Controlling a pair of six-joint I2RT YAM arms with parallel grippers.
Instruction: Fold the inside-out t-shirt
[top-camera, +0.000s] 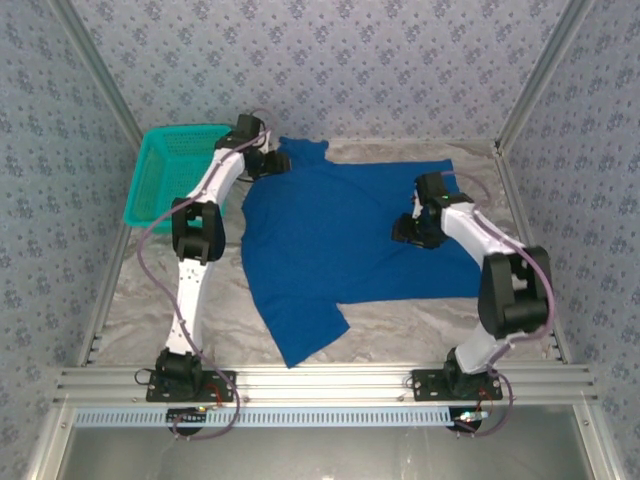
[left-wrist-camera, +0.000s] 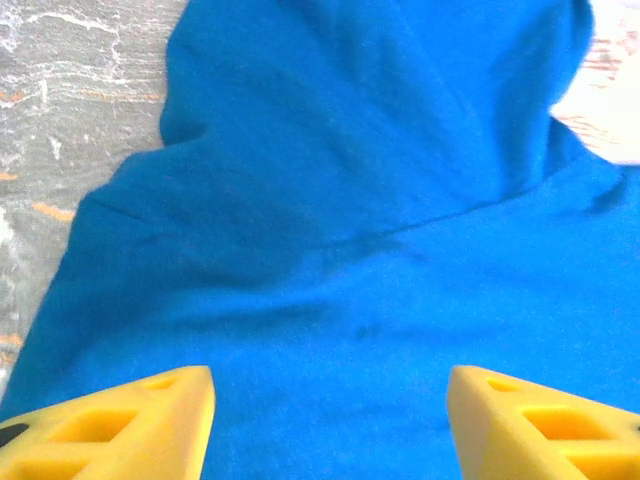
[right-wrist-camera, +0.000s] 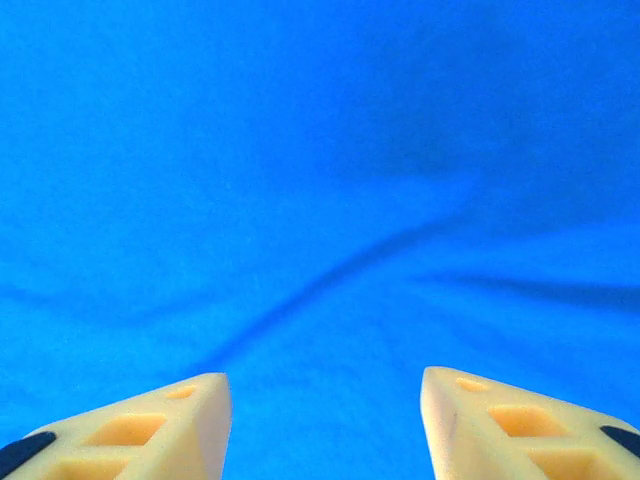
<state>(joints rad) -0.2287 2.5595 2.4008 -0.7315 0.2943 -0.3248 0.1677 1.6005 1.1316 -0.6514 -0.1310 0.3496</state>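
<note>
The royal-blue inside-out t-shirt (top-camera: 340, 240) lies spread over the middle of the table, one sleeve reaching toward the near edge and another part toward the back. My left gripper (top-camera: 271, 163) hovers over the shirt's far left part. In the left wrist view the gripper (left-wrist-camera: 330, 425) is open, its yellow fingers (left-wrist-camera: 130, 425) wide apart above the t-shirt (left-wrist-camera: 350, 200), with nothing between them. My right gripper (top-camera: 408, 230) is over the shirt's right half. Its pale fingers (right-wrist-camera: 150, 430) also stand apart, so that gripper (right-wrist-camera: 325, 425) is open above wrinkled cloth (right-wrist-camera: 320, 200).
A teal mesh basket (top-camera: 168, 172) stands at the back left, beside the left arm. Bare marble tabletop (top-camera: 400, 325) shows in front of the shirt and along its left edge (left-wrist-camera: 60, 110). Patterned walls close in the back and sides.
</note>
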